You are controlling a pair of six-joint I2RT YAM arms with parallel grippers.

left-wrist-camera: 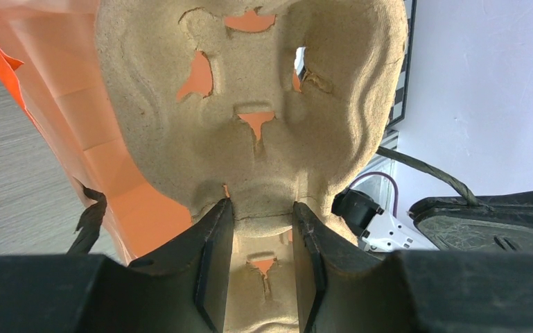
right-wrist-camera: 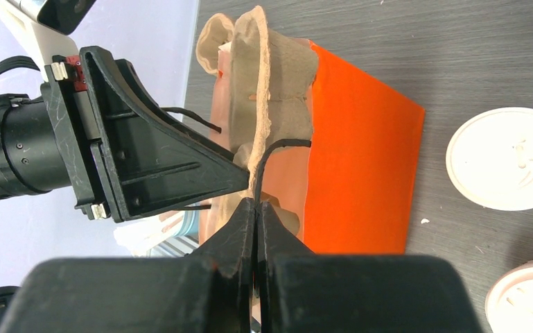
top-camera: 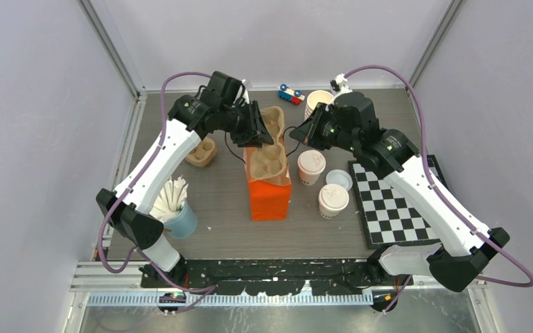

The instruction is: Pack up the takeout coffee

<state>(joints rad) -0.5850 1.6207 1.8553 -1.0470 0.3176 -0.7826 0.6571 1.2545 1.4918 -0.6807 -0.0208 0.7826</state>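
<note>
A brown pulp cup carrier [top-camera: 269, 142] lies across the mouth of the orange bag [top-camera: 270, 198]. My left gripper [top-camera: 255, 132] is shut on a ridge of the carrier [left-wrist-camera: 249, 104], with a finger on each side in the left wrist view [left-wrist-camera: 262, 222]. My right gripper [top-camera: 295, 134] is shut on the bag's thin black handle [right-wrist-camera: 270, 149], pinched at the fingertips [right-wrist-camera: 256, 202]. Two lidded white coffee cups [top-camera: 311, 166] [top-camera: 333, 200] stand on the table right of the bag. They also show in the right wrist view [right-wrist-camera: 506, 166] [right-wrist-camera: 527, 302].
A loose white lid [top-camera: 339, 179] lies between the cups. A stack of lidless cups [top-camera: 317, 103] and a toy car [top-camera: 291, 94] are at the back. A second pulp carrier [top-camera: 201, 151] and a blue cup of sticks [top-camera: 177, 208] are left. A checkerboard [top-camera: 395, 201] lies right.
</note>
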